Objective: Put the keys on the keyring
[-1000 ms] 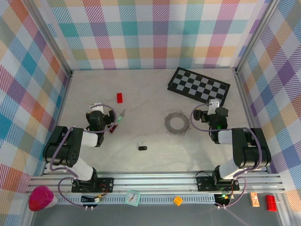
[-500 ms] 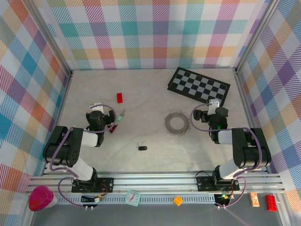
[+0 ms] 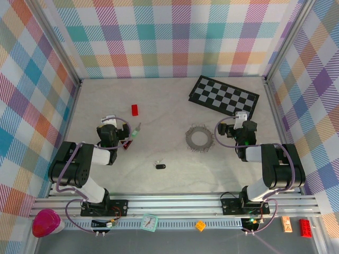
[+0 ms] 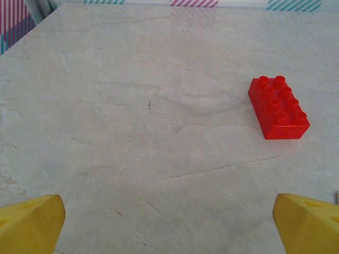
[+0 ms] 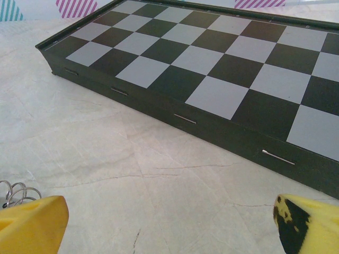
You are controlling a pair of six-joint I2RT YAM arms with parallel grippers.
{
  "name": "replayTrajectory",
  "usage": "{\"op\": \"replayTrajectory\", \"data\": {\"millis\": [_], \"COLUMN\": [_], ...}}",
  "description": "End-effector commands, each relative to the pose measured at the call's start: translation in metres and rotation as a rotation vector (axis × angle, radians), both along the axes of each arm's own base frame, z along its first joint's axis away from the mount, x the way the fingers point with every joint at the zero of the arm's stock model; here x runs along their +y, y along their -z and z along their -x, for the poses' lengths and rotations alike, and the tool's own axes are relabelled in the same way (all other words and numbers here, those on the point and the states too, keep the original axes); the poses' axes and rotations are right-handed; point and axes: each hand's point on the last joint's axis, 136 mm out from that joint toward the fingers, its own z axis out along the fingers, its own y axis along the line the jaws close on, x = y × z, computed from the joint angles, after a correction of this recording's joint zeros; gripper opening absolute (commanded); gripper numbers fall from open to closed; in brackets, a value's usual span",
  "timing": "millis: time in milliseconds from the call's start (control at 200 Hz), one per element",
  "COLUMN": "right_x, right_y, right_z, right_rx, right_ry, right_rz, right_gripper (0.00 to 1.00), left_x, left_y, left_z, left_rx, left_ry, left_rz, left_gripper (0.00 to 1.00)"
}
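Nothing has shifted over the last second: both arms sit where they were, and so does everything on the bench [image 3: 169, 100]. My left tool [image 3: 109, 125] is spread wide and carries nothing, its yellow fingertips [image 4: 29, 222] standing far apart over bare bench. My right tool [image 3: 241, 123] is likewise released and empty.

By my reckoning the task is not yet begun. The keyring [image 3: 199, 137] lies flat between the two arms, nearer the right one, with no key on it. A small green bottle [image 3: 137, 128] lies just beside my left tool, on its right. The keys with the black fob lie well apart from both, nearer the front edge. The keys remain to be picked up and threaded on; whether the chain is open or fastened I cannot tell.

Around them, a red brick [image 4: 278, 108] sits ahead of my left tool, and the chequered board [image 5: 212, 69] lies ahead of my right one. Neither blocks the way to the keys or the ring.
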Motion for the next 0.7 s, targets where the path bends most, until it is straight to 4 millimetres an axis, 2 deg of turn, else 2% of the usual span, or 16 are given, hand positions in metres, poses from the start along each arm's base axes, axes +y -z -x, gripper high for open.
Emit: {"op": "replayTrajectory", "data": {"millis": [0,65,135,275,395,515,695], "right_x": [-0.001,0.001,0.000,-0.003,0.002,0.012,0.033], "right_y": [-0.008,-0.014,-0.026,-0.057,-0.080,-0.082,-0.075], "right_z": [-0.006,-0.004,-0.001,0.007,0.018,0.037,0.077], "right_rx": [-0.024,-0.022,-0.009,0.053,0.116,0.259,0.456], "right_ry": [0.008,-0.009,-0.002,0.040,0.072,0.109,0.108], "right_rz": [-0.011,-0.010,-0.009,-0.053,-0.186,-0.312,-0.408], "right_gripper": [0.99,0.99,0.99,1.00,0.98,0.92,0.80], "left_x": [0.002,-0.004,-0.007,-0.003,-0.009,-0.026,-0.062], "left_y": [-0.009,-0.011,-0.023,-0.057,-0.087,-0.100,-0.100], "left_z": [-0.003,-0.003,-0.001,0.004,0.008,0.012,0.025], "left_rx": [-0.027,-0.029,-0.030,-0.048,-0.090,-0.065,0.017], "left_ry": [-0.003,0.034,0.049,0.022,0.047,0.109,0.213], "left_rz": [0.017,0.013,0.010,0.007,0.043,0.123,0.313], "left_gripper": [1.00,1.00,1.00,1.00,1.00,0.99,0.93]}}
